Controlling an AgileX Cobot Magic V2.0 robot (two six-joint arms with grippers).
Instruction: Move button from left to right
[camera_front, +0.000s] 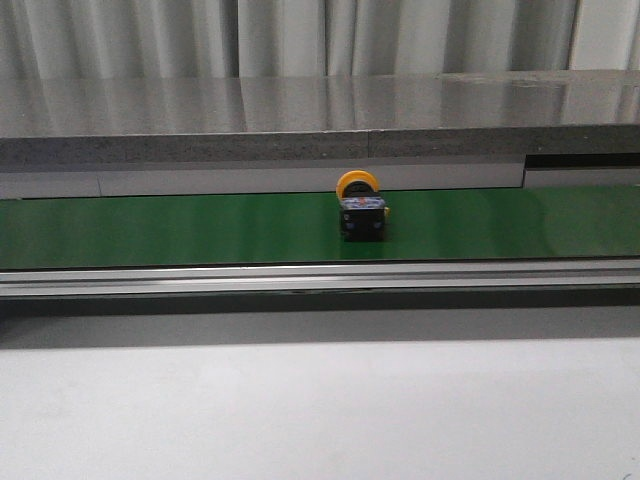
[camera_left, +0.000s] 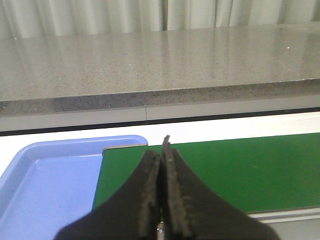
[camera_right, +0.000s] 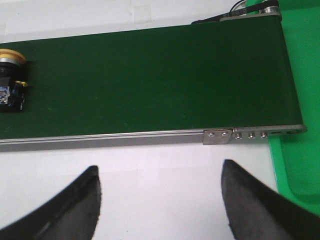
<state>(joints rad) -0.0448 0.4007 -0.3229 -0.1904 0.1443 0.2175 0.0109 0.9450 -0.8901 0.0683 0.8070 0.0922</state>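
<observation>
**Button mid-belt, right arm waiting downstream**

The small push-button with a round yellow-orange cap on a blocky black body (camera_front: 360, 207) lies on its side about midway along the green conveyor belt (camera_front: 180, 228), cap pointing away from the robot. The left gripper (camera_left: 161, 165) is pressed closed, holding nothing, over the belt's left end beside a blue plastic tray (camera_left: 45, 175). The right gripper (camera_right: 160, 192) is spread wide and empty near the belt's right end; the button sits well off toward the robot's left of it, so this arm looks better placed.

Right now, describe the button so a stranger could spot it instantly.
Find the long green conveyor belt running across the front view. Near its middle lies the button, alone on the belt. Its round yellow-orange cap on a blocky black body sets it apart.
</observation>
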